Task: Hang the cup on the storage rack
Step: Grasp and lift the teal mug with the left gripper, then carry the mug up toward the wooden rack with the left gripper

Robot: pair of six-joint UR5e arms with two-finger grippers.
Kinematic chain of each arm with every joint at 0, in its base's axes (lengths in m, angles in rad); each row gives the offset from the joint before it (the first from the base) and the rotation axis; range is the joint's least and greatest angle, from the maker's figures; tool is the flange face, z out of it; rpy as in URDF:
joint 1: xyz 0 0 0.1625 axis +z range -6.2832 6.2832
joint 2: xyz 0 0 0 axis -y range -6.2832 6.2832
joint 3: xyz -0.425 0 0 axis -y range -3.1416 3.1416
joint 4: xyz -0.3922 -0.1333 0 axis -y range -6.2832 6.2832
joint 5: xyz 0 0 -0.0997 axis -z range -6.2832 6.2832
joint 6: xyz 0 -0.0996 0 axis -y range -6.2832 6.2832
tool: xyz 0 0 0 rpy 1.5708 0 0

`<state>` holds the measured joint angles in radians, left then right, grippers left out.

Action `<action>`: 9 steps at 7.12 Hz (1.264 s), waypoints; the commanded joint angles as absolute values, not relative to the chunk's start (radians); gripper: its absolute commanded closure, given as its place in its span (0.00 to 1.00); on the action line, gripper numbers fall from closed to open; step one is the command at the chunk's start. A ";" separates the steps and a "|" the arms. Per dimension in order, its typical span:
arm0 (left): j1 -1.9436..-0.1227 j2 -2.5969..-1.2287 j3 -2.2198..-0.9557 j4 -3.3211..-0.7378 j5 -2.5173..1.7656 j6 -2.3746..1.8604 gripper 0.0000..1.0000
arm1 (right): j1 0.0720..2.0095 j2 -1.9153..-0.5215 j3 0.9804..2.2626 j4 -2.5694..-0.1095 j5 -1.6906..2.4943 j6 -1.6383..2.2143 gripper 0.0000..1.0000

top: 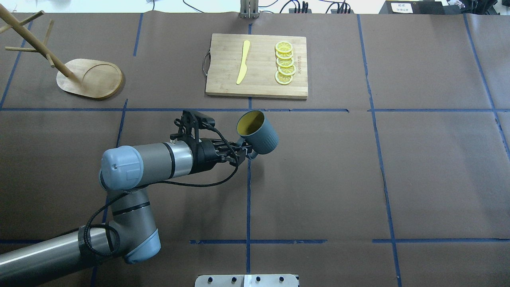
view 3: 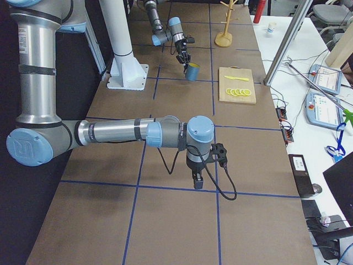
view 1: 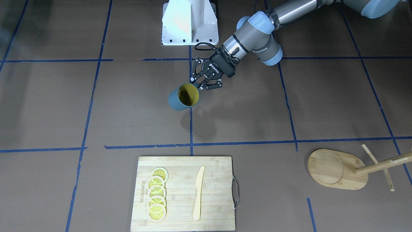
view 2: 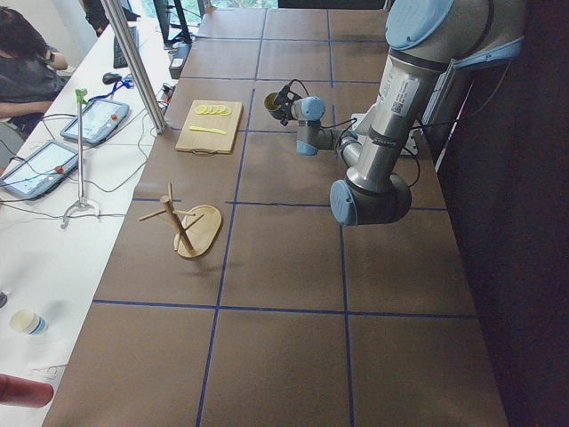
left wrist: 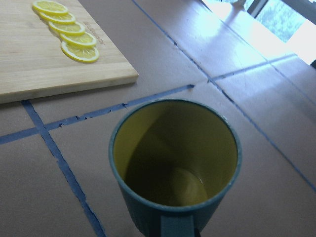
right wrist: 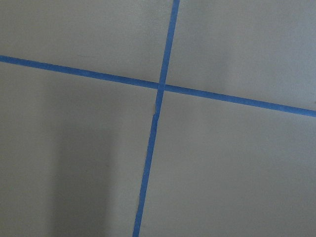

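Our left gripper (top: 243,150) clamped on the handle of the dark blue-grey ribbed mug (top: 261,136) mid-frame, we should steer its loop onto a peg of the light wooden mug tree (top: 91,79), upper left.

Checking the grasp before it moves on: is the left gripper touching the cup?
Touching. In the overhead view the fingers of the left gripper pinch the loop handle of the cup, which hangs tilted from them.
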<state>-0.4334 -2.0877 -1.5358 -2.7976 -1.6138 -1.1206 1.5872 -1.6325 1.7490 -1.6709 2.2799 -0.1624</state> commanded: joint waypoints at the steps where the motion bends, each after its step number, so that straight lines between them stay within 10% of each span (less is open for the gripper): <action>1: -0.494 -2.085 -1.566 -2.841 -1.608 -1.608 1.00 | 1.588 -1.635 1.749 -1.672 2.281 -0.163 0.00; 9: -0.986 -2.033 -1.452 -3.015 -1.608 -2.859 1.00 | 1.586 -1.632 1.752 -1.669 2.281 -0.158 0.00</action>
